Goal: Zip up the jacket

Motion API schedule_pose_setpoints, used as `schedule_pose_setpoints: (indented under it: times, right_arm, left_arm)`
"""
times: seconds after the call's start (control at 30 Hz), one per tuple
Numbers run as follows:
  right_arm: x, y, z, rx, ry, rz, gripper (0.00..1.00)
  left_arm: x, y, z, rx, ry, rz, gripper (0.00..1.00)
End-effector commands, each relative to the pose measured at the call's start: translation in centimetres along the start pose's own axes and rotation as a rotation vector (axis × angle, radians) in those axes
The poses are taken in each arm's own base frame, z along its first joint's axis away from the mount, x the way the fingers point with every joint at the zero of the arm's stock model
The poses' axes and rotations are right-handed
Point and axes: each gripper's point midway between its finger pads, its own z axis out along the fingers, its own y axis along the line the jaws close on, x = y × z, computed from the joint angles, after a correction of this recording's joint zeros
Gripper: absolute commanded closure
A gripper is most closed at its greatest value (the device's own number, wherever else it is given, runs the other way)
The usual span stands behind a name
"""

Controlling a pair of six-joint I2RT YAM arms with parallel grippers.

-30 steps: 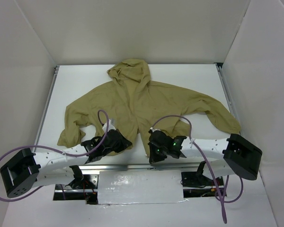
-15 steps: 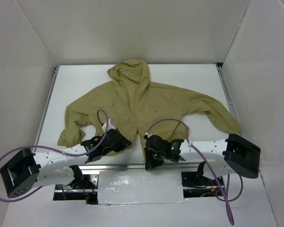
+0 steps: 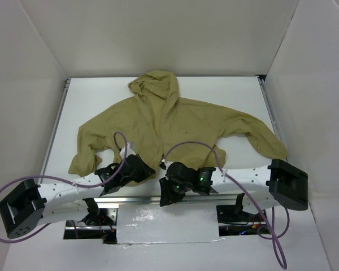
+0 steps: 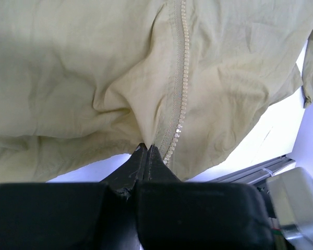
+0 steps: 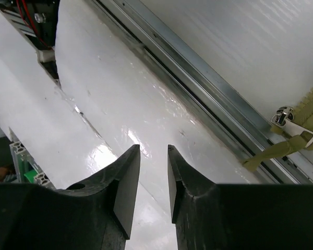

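The olive-tan hooded jacket (image 3: 158, 121) lies flat on the white table, hood at the far side and sleeves spread out. My left gripper (image 3: 148, 170) is at the bottom hem left of the zipper. The left wrist view shows it (image 4: 147, 147) shut on a fold of jacket (image 4: 68, 78) fabric beside the pale zipper teeth (image 4: 183, 67). My right gripper (image 3: 165, 199) is off the hem, over the table's near edge. It (image 5: 154, 148) stands open with nothing between its fingers. The metal zipper slider (image 5: 283, 115) with its fabric pull tab (image 5: 279, 149) shows at the right edge, apart from the fingers.
A metal rail (image 5: 198, 88) runs along the table's near edge. Below it is a glossy white taped panel (image 3: 166, 223). White walls (image 3: 22, 84) enclose the table on three sides. Purple cables (image 3: 192, 145) loop above both wrists.
My right gripper has opened and swung left and toward the near edge, away from the jacket's hem. The left gripper has kept its hold and place.
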Motion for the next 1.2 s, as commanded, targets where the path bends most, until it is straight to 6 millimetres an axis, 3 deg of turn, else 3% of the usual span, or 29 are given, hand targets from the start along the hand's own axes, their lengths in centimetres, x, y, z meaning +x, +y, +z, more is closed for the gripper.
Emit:
schedule_pose_setpoints:
  times: [0.0,0.07,0.17,0.23,0.33,0.67,0.77,1.0,1.13,1.17]
  right_arm:
    - [-0.9,1.6,-0.3,-0.048,-0.029,-0.036,0.64]
    - [-1.1,1.0,-1.0,-0.024,-0.067,-0.025,0.59]
    - [-3.1,-1.7,-2.7,0.128,-0.188,-0.012,0.46]
    - [-4.4,-5.6,-3.6,0.302,-0.235,0.027,0.46]
    - [-5.1,-8.4,-3.8,0.417,-0.250,0.025,0.51]
    - [-3.8,-9.9,-1.8,0.449,-0.159,-0.009,0.50]
    - [-4.0,-11.3,-0.8,0.497,-0.124,0.026,0.52]
    - [-7.7,-15.4,-0.6,0.532,-0.122,0.192,0.54]
    - [-12.4,-16.3,-1.0,0.555,-0.153,0.188,0.54]
    - [-12.2,-16.7,-0.9,0.576,-0.119,0.188,0.55]
  left_arm:
    - [-0.9,-0.1,-0.4,-0.004,-0.034,-0.010,1.00]
    - [-1.0,0.6,-0.5,-0.036,-0.038,-0.006,1.00]
    - [-1.1,0.9,-0.5,-0.056,-0.040,0.008,1.00]
    - [-1.2,0.6,-0.6,-0.053,-0.041,0.017,1.00]
    - [-1.3,0.0,-0.6,-0.049,-0.038,0.033,1.00]
    - [-1.3,0.4,-0.8,-0.051,-0.034,0.045,1.00]
    - [-1.4,0.6,-0.6,-0.069,-0.038,0.047,1.00]
    - [-2.4,1.1,0.4,-0.086,-0.042,0.042,1.00]
    - [-4.6,1.1,1.1,-0.084,-0.082,0.028,1.00]
    - [-4.9,0.9,1.1,-0.078,-0.082,0.033,1.00]
